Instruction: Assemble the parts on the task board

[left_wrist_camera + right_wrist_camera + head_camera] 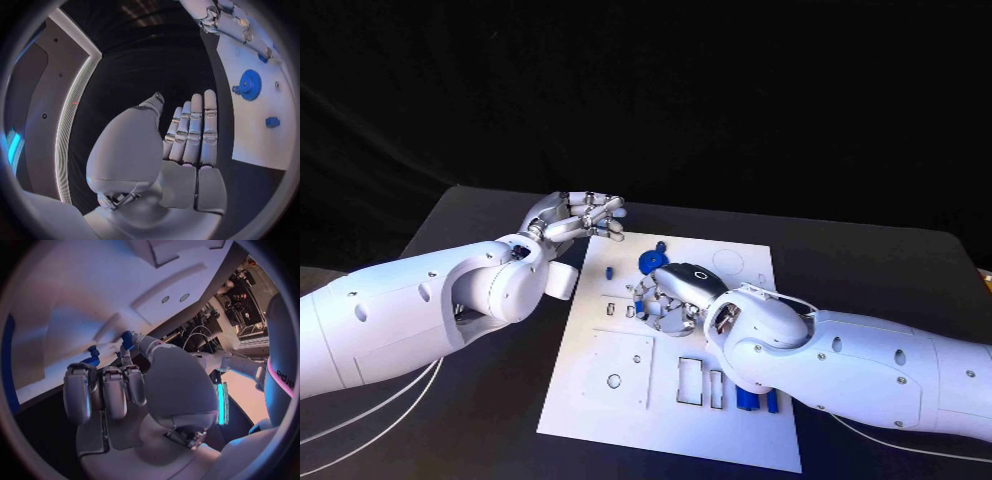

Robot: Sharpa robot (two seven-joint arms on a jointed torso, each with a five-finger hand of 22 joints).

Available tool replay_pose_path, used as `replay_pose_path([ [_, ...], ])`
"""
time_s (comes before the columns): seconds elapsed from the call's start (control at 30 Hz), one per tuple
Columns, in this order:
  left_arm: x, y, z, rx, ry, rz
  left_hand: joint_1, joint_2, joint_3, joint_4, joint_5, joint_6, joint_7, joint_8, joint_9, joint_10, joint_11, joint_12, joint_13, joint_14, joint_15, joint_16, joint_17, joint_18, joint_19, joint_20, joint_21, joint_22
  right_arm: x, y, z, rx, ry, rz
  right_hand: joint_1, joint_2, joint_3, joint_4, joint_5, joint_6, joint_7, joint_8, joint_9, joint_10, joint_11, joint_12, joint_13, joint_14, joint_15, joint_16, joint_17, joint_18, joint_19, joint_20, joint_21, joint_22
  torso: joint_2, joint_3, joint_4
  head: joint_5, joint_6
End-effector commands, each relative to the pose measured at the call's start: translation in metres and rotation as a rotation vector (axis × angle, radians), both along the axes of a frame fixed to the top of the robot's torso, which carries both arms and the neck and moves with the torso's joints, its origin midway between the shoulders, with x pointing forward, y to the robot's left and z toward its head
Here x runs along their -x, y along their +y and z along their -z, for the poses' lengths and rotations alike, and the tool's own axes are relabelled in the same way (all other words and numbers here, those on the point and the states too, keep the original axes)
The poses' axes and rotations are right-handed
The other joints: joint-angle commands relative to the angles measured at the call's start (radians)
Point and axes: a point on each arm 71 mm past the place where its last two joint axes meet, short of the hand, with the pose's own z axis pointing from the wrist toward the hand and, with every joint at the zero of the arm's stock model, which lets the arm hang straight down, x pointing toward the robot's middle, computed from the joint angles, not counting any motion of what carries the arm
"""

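The white task board (610, 400) lies in the middle of the black table. My right hand (669, 296) hovers low over the board's middle with its fingers curled down. In the right wrist view its thumb and one fingertip pinch a small blue part (127, 339), and another blue piece (94, 356) sits close beside on the board. A blue gear (651, 262) stands just beyond that hand, also visible as the gear (249, 84). My left hand (583, 214) is raised off the board's far left corner, fingers straight and together (192, 132), holding nothing.
A small blue peg (610, 271) stands near the board's left edge. Two long blue pieces (753, 400) lie by the rectangular slots at the board's near right. A square cover plate (617, 368) takes up the near left. Bare black table surrounds the board.
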Motion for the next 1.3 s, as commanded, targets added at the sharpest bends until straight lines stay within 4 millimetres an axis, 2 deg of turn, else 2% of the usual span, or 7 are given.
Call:
replay_pose_path([
  [0.03, 0.0003, -0.0022, -0.0007, 0.011, -0.002, 0.017, -0.007, 0.002, -0.006, 0.001, -0.003, 0.004, 0.009, 0.002, 0.002, -0.001, 0.005, 0.002, 0.001, -0.007, 0.003, 0.003, 0.001, 0.011, -0.008, 0.0, 0.006, 0.001, 0.0002, -0.001, 0.0052, 0.031, 0.006, -0.002, -0.012, 0.001, -0.002, 0.004, 0.0, 0.036, -0.032, 0.059, 0.052, 0.012, -0.01, -0.002, 0.137, 0.095, -0.007, 0.005, 0.217, -0.018, 0.022, -0.006, 0.002, 0.143, 0.001, -0.0004, -0.0007, 0.0, -0.001],
  [0.5, -0.0001, -0.0017, -0.0003, 0.009, -0.001, 0.016, -0.007, 0.002, -0.006, 0.001, -0.003, 0.004, 0.009, 0.002, 0.002, -0.001, 0.005, 0.002, 0.001, -0.007, 0.003, 0.003, 0.001, 0.011, -0.008, 0.0, 0.006, 0.001, -0.0018, -0.0023, 0.0097, 0.05, 0.016, 0.002, -0.024, -0.011, -0.005, 0.006, -0.008, 0.028, -0.03, 0.059, 0.053, 0.01, -0.009, -0.005, 0.134, 0.094, -0.007, 0.005, 0.216, -0.018, 0.021, -0.006, 0.001, 0.142, 0.0, 0.0002, -0.0006, -0.003, -0.006],
  [0.83, -0.0001, -0.0013, -0.0001, 0.009, 0.0, 0.015, -0.008, 0.002, -0.007, 0.001, -0.003, 0.004, 0.01, 0.002, 0.002, -0.001, 0.005, 0.001, 0.001, -0.007, 0.003, 0.004, 0.002, 0.011, -0.01, 0.0, 0.008, 0.002, -0.0027, -0.0035, 0.0093, 0.043, 0.005, 0.005, -0.045, -0.035, -0.012, 0.011, -0.014, 0.01, -0.023, 0.054, 0.05, 0.007, -0.003, -0.007, 0.132, 0.094, -0.003, 0.004, 0.213, -0.017, 0.018, -0.004, -0.004, 0.139, -0.001, 0.0006, -0.0005, -0.004, -0.009],
  [0.93, -0.0002, -0.0011, 0.0, 0.008, 0.001, 0.014, -0.008, 0.002, -0.007, 0.001, -0.003, 0.004, 0.01, 0.002, 0.002, -0.001, 0.005, 0.001, 0.001, -0.007, 0.003, 0.004, 0.002, 0.011, -0.01, 0.0, 0.008, 0.002, -0.0028, -0.0035, 0.0091, 0.04, 0.003, 0.005, -0.054, -0.043, -0.017, 0.016, -0.004, 0.002, -0.018, 0.051, 0.048, 0.005, 0.001, -0.009, 0.131, 0.094, 0.0, 0.004, 0.212, -0.017, 0.018, -0.002, -0.006, 0.139, -0.001, 0.001, -0.0004, -0.004, -0.009],
  [1.3, -0.0006, 0.0001, 0.0002, 0.007, 0.001, 0.011, -0.008, 0.002, -0.007, 0.001, -0.003, 0.004, 0.01, 0.002, 0.002, -0.001, 0.005, 0.001, 0.001, -0.007, 0.003, 0.004, 0.002, 0.011, -0.01, 0.0, 0.008, 0.002, -0.0034, -0.0043, 0.0091, 0.037, -0.001, 0.007, -0.064, -0.057, -0.026, 0.019, 0.001, -0.008, -0.014, 0.047, 0.045, 0.001, 0.005, -0.013, 0.127, 0.094, 0.004, 0.004, 0.212, -0.016, 0.017, 0.001, -0.008, 0.137, 0.0, 0.0006, -0.0003, -0.003, -0.008],
])
